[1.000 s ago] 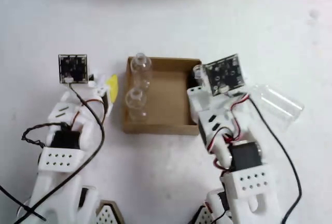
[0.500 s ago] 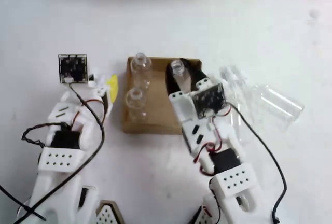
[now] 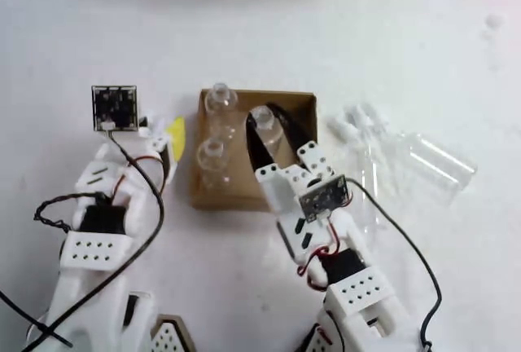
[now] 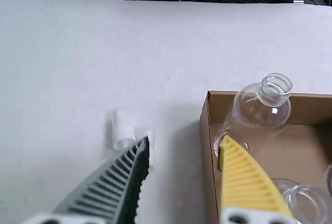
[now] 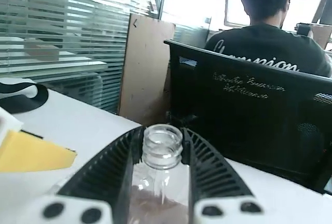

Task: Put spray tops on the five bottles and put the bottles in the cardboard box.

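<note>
Right end effector (image 3: 273, 130) closed on the neck of a clear bottle (image 5: 162, 151), held over the middle of the cardboard box (image 3: 228, 202). The bottle's long axis runs close to vertical, open mouth upward and body hanging below the fingers. No spray top is fitted. Two more bottles stand along the box's left side, the far one (image 3: 219, 101) in the back corner and the near one (image 3: 211, 155) in front of it. Both are upright with open mouths, also without tops. Left end effector (image 4: 184, 146) is moderately open and holds nothing. It sits over the desk (image 3: 98, 34) just beside the box's left wall, with a small white piece (image 4: 123, 129) lying near its grey finger. Further clear bottles (image 3: 435, 163) lie on their sides to the right of the box, with pale small parts (image 3: 356, 120), probably spray tops, beside them. Likely hazards:

- The grip is high on a smooth neck, so the body may swing or slip during lowering.
- The body hangs close to the near standing bottle and could tip it or land tilted against it.
- A lean at release would let the light, empty bottle fall over inside the box.
- Boxing bottles without tops leaves the fitting step undone, and the box walls would make it harder to reach.
</note>
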{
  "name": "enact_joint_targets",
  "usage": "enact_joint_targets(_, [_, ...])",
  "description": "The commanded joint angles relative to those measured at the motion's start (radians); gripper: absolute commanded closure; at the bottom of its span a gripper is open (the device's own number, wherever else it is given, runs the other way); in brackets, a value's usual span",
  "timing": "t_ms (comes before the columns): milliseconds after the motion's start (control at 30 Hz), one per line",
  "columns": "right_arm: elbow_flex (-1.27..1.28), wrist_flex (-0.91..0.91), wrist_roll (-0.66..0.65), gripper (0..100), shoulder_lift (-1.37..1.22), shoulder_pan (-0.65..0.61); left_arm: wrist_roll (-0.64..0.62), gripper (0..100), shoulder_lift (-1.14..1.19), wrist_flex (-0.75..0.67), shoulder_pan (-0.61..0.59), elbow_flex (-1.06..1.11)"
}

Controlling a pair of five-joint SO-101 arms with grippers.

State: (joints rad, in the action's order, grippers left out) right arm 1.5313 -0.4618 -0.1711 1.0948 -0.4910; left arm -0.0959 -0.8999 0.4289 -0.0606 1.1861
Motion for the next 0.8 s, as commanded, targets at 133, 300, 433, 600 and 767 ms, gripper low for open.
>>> enact_joint_targets(133, [-0.098,-0.008,0.117,98.2,-0.107,0.081,-0.009,79,-0.027,-0.028,-0.013,-0.009])
enact_joint_targets(300, [-0.199,-0.015,0.118,98.2,-0.309,0.088,-0.009,79,-0.027,-0.028,-0.013,-0.009])
enact_joint_targets(433, [-0.199,-0.128,0.117,98.2,-0.424,0.068,-0.009,79,-0.027,-0.028,-0.013,-0.009])
enact_joint_targets(600, [-0.204,-0.272,0.117,98.2,-0.588,0.062,-0.009,79,-0.027,-0.028,-0.013,-0.011])
enact_joint_targets(767, [-0.219,-0.441,0.117,98.2,-0.759,0.053,-0.009,79,-0.027,-0.028,-0.013,-0.012])
